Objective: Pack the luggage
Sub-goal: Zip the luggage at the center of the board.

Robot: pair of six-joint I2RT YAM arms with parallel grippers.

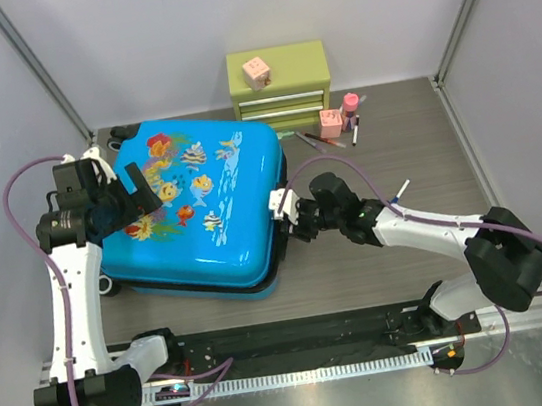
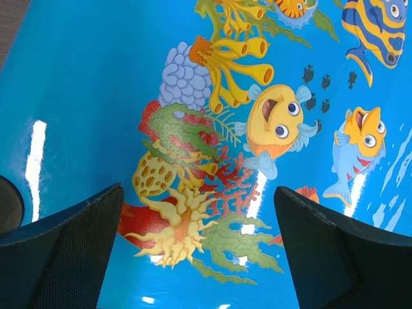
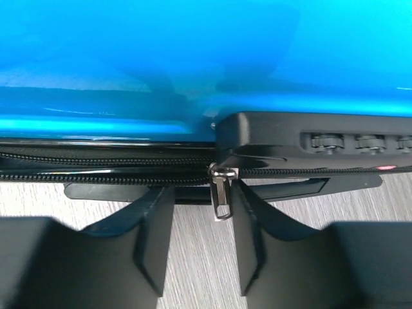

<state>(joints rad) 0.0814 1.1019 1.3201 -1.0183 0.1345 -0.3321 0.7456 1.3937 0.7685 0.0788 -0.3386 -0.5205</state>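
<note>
The luggage (image 1: 200, 203) lies flat and closed on the table, a bright blue hard shell printed with fish and coral. My left gripper (image 1: 144, 196) hovers over its left part, open, and in the left wrist view the print (image 2: 193, 161) fills the space between the wide-apart fingers of the left gripper (image 2: 198, 190). My right gripper (image 1: 287, 211) is at the case's right side. In the right wrist view a metal zipper pull (image 3: 221, 193) hangs from the black zipper beside the combination lock (image 3: 347, 141). It sits between the right gripper's (image 3: 201, 193) fingers, close to the right one, with a gap on the left.
A small green drawer chest (image 1: 279, 81) stands at the back with a pink cube (image 1: 255, 72) on top. Pink containers (image 1: 338, 118) and pens (image 1: 318, 139) lie to its right. A white stick (image 1: 402, 188) rests by the right arm. The black rail (image 1: 300, 335) runs along the near edge.
</note>
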